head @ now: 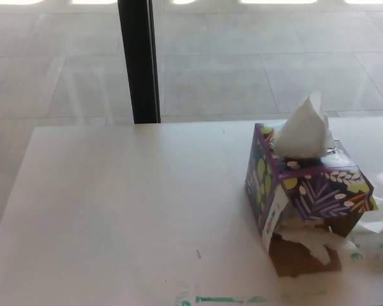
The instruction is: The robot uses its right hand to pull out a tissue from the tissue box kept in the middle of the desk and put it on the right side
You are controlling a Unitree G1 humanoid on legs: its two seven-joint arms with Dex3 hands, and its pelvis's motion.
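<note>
A purple tissue box [309, 191] with a leaf pattern stands on the white desk [127, 210], right of the middle. A white tissue [303, 131] sticks up out of its top slot. The box's near side is torn open, showing brown cardboard and a crumpled bit of tissue [316, 239]. Loose white tissue [382, 213] lies on the desk at the picture's right edge, beside the box. Neither of my hands shows in the head view.
A black vertical post [138, 60] stands behind the desk's far edge, with tiled floor beyond it. Green marks [223, 298] run along the desk near its front edge.
</note>
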